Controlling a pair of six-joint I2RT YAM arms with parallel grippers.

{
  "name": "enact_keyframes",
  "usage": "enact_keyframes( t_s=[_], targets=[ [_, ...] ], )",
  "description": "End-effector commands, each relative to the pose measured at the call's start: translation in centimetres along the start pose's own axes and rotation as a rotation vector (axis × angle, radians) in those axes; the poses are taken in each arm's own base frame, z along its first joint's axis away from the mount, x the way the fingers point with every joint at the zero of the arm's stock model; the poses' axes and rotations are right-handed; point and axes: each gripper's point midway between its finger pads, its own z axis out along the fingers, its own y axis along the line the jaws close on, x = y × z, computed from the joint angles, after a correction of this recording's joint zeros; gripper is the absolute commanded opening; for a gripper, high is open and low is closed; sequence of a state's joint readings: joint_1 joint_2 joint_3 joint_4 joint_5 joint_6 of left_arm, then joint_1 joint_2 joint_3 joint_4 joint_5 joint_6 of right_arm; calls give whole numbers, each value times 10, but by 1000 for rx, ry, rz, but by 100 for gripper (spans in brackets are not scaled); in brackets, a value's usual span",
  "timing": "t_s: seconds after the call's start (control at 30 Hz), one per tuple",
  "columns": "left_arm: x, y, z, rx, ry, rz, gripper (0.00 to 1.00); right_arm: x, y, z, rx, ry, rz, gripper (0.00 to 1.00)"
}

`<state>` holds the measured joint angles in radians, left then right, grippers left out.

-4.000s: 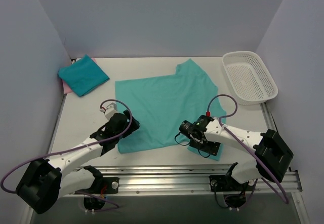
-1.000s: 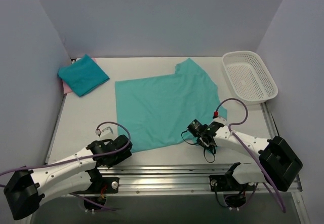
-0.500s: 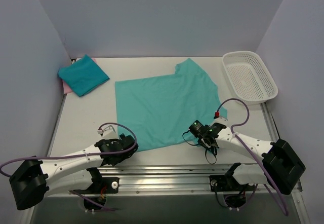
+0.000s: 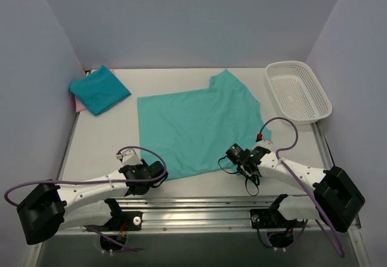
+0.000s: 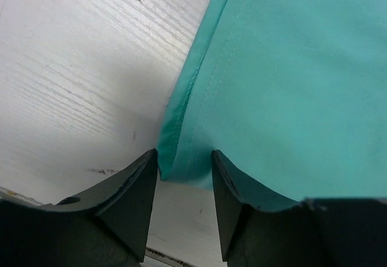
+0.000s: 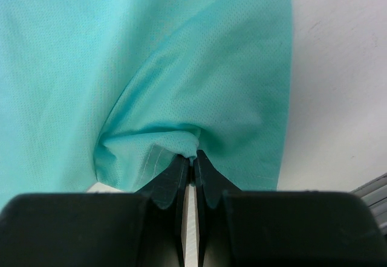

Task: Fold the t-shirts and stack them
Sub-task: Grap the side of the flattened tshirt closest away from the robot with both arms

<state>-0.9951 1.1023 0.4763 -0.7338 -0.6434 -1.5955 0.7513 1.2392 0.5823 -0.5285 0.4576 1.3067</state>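
Teal t-shirt (image 4: 196, 128) lies spread flat across the middle of the white table (image 4: 103, 140), one sleeve pointing toward the back wall and its near hem running close to the table's front edge. Bare tabletop shows to its left and along the far side (the widest free strip is on the left). A white mesh basket (image 4: 297, 92) sits in the far right corner, apart from the shirt. In the far left corner a folded teal t-shirt (image 4: 100, 89) rests on a pink t-shirt (image 4: 77, 102), of which only a thin edge shows. The right gripper (image 6: 192, 157) is clamped on the spread shirt's near right edge, cloth puckering at its tips. The left gripper (image 5: 184, 158), jaws apart, straddles the near left hem corner, which lies flat between its fingers.
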Motion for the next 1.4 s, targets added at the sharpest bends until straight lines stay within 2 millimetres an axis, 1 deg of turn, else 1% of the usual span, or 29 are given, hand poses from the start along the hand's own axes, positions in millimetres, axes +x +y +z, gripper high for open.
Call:
enact_keyframes(
  t_s=[0.0,0.1,0.13,0.17,0.2,0.23,0.27,0.3,0.33,0.5,0.53,0.67,0.73,0.8,0.87,0.9,0.97,1.0,1.03,1.07,1.1,1.13,1.2,1.23,1.33,1.37],
  targets=[
    [6,-7,3,9,14,-69,49,-11,-15,-2,49,-50,-16,0],
    [4,-9,2,16,7,-73,43,-12,-15,-2,49,-53,-15,0],
    [3,-8,2,15,4,-73,37,-12,-15,-3,51,-53,-16,0],
    [-1,-10,1,19,-8,-75,33,-11,-16,-3,51,-52,-16,0],
    [-3,-9,-1,18,-14,-75,27,-12,-16,-3,52,-54,-12,0],
    [-6,-5,-3,5,-23,-72,6,-13,-17,-4,52,-54,-10,0],
    [-9,-2,-4,-6,-31,-73,3,-13,-17,-4,52,-56,-10,0],
    [-14,-4,-7,0,-48,-74,2,-13,-18,-5,51,-56,-6,0],
    [-19,1,-10,-7,-59,-68,2,-14,-17,-6,47,-55,-4,0],
    [-32,2,-22,34,-78,-77,2,-17,-18,-10,57,-60,1,0],
    [-42,4,-27,33,-104,-79,2,-18,-18,-11,57,-63,2,0],
    [-66,8,-39,22,-175,-76,2,-22,-17,-15,49,-68,14,0],
    [-71,7,-41,29,-186,-62,2,-20,-18,-14,52,-61,12,0],
    [-76,0,-41,41,-189,-77,2,-19,-19,-14,57,-58,6,0],
    [-77,-3,-39,46,-178,-61,2,-19,-17,-15,50,-58,7,0],
    [-78,-9,-38,60,-177,-71,2,-22,-14,-17,45,-60,10,0],
    [-81,-10,-34,50,-172,-65,2,-27,-11,-19,39,-76,13,0],
    [-83,-15,-32,66,-171,-77,2,-29,-8,-21,35,-80,10,0],
    [-84,-16,-30,67,-169,-61,2,-35,-2,-24,23,-91,9,0],
    [-87,-16,-28,61,-169,-76,2,-39,0,-25,31,-106,2,0],
    [-88,-22,-27,79,-164,-89,2,-42,3,-27,30,-114,-3,0],
    [-90,-23,-26,84,-165,-80,2,-49,12,-32,13,-125,2,0],
    [-95,-28,-24,96,-173,-94,2,-54,19,-32,22,-140,-24,0],
    [-97,-29,-24,97,-177,-90,2,-60,28,-36,6,-150,-20,0],
    [-103,-35,-22,104,-182,-97,2,-65,41,-32,22,-165,-58,0],
    [-104,-36,-21,105,-180,-98,2,-66,49,-30,28,-165,-70,0]
  ],
)
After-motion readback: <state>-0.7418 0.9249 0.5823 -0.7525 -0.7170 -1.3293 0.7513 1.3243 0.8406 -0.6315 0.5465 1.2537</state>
